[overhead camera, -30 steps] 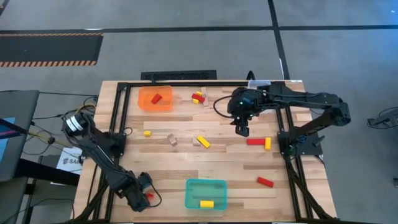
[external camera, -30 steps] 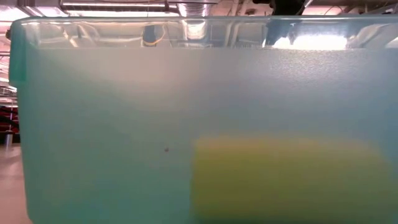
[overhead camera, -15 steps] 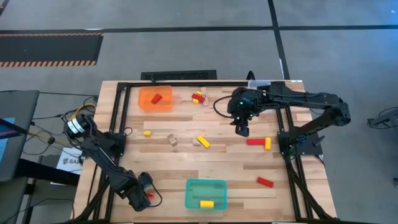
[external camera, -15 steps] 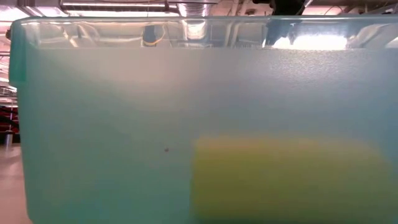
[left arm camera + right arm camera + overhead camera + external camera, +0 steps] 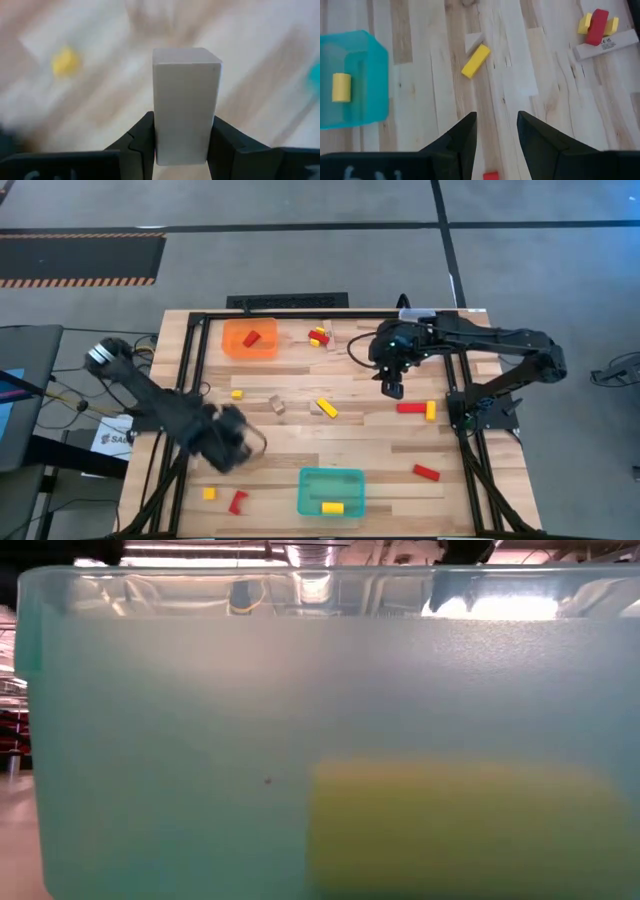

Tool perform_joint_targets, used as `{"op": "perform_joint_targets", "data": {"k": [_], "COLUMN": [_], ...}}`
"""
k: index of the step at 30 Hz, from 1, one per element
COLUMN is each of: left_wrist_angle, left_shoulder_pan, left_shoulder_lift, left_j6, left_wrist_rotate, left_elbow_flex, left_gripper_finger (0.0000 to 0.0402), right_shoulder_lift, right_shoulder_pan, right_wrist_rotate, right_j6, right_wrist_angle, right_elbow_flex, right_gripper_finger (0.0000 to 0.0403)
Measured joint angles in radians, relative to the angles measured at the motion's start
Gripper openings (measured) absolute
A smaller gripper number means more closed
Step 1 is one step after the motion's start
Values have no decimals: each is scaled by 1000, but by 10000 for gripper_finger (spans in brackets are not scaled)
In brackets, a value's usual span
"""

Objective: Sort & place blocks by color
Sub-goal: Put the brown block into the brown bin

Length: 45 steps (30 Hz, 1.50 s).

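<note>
A pale plank table (image 5: 300, 435) stands on grey concrete floor (image 5: 300, 260), with bare wood along its 6 o'clock edge beside the teal tray (image 5: 330, 491). From left to right, the left gripper (image 5: 181, 145), clamped on a pale wooden block (image 5: 184, 102), has swung from the 7 o'clock corner toward mid-table, leaving a yellow block (image 5: 209, 494) and red block (image 5: 237, 501) exposed there. The orange tray (image 5: 249, 340) sits at 11 o'clock, loose blocks (image 5: 327, 409) scatter centrally, and the right gripper (image 5: 496, 131) hovers parted and empty at 1 o'clock.
</note>
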<state>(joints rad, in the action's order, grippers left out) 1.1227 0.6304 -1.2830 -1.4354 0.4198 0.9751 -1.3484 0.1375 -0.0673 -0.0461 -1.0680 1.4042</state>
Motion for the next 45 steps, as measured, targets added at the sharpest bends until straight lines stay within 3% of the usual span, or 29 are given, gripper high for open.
{"op": "perform_joint_targets", "data": {"k": [4,8,13,17,22,25,32,39,40,42,45], "left_wrist_angle": [-104,-327,-657,-967,-1477,-1590,-1497,-1198,-1207,-1359,-1333], "left_shoulder_pan": [-131,-308,-580,-776,-933,-973,-990,-987,-984,-977,-968], "left_shoulder_lift": [140,196,127,-32,-345,-559,-1008,-1363,-1394,-1392,-1391], "left_j6": [98,405,761,901,768,661,468,418,420,333,265], "left_wrist_rotate": [198,195,-22,-276,-557,-646,-747,-741,-728,-682,-631], "left_elbow_flex": [1,1,2,2,47,198,752,1359,1386,1302,1253], "left_gripper_finger": [101,101,101,101,101,101,101,101,101,101,101], "right_shoulder_lift": [34,93,177,244,313,340,357,352,352,354,354], "right_shoulder_pan": [0,5,10,9,1,1,2,2,2,2,2], "right_wrist_rotate": [10,16,58,91,95,95,140,148,148,148,148], "right_j6": [-14,-22,-56,-85,-97,-97,-112,-123,-127,-133,-140], "right_wrist_angle": [-50,-61,-54,-19,50,84,88,85,86,85,84], "right_elbow_flex": [-1,-1,-1,-1,-1,-1,-1,-1,-1,-1,-2], "right_gripper_finger": [163,163,163,163,163,163,163,163,163,163,163]}}
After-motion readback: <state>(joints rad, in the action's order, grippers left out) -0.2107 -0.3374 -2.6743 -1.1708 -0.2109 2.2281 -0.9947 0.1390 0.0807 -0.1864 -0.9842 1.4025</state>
